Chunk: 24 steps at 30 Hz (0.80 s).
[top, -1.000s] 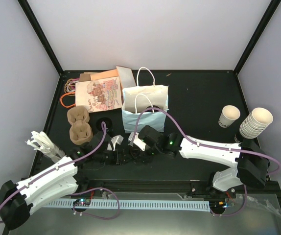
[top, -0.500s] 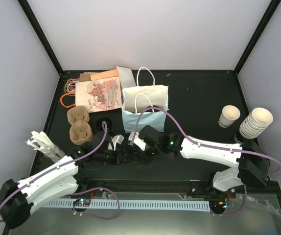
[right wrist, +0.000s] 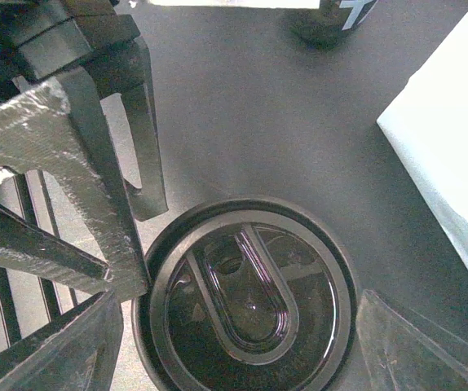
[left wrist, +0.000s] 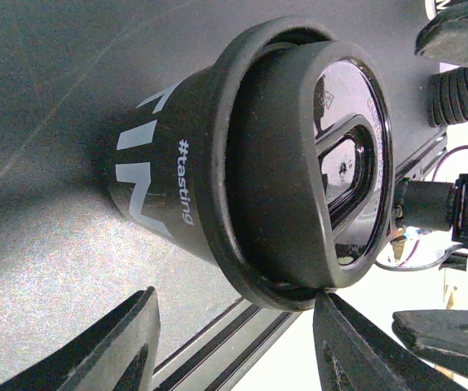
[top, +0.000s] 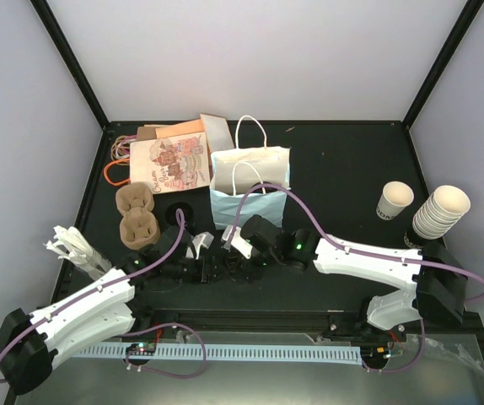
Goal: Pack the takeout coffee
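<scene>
Within right gripper [right wrist: 238, 308], seemingly ungripped: coffee [right wrist: 250, 326]

Table [top: 335, 169]: blue bag [top: 248, 205], carrier [top: 138, 228], cup stack [top: 441, 211], takeout coffee [right wrist: 250, 318].

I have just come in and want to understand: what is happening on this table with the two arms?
Both arms are at one coffee cup with a black lid, which stands near the front middle of the table. The right end effector hangs above the lid, its fingers wide on either side, not gripping. The left end effector is beside the cup, also open. The paper bag stands just behind, and the cup is not yet in it.
</scene>
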{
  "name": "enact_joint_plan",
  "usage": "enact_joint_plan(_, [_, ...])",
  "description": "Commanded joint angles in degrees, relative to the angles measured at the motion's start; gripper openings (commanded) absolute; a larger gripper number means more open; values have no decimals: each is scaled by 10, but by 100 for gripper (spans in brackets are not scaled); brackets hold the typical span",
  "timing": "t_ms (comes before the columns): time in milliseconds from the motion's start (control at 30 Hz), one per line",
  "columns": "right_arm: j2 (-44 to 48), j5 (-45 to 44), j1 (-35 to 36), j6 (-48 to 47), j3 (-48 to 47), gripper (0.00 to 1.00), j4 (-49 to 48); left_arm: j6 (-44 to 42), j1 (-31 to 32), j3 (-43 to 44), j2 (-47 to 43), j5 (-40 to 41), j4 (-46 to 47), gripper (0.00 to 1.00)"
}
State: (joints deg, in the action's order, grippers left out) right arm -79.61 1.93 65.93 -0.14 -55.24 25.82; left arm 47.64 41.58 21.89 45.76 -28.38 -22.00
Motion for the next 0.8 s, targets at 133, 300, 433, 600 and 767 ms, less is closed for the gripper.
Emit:
enact_joint_plan(133, [-25,2,3,-10,-12,81,3,2,-5,-3,-1,-5,10,54])
enact_joint_plan(300, [-27,3,3,-11,-11,79,3,2,-4,-4,-1,-5,11,54])
enact_joint_plan(433, [-30,6,2,-12,-11,78,5,1,-4,-4,1,-5,12,54])
enact_joint_plan(600, [-34,9,2,-12,-12,74,6,1,-5,-4,6,-6,17,54])
enact_joint_plan(767, [-36,-3,3,-12,-13,79,10,0,-5,-4,11,-9,23,54])
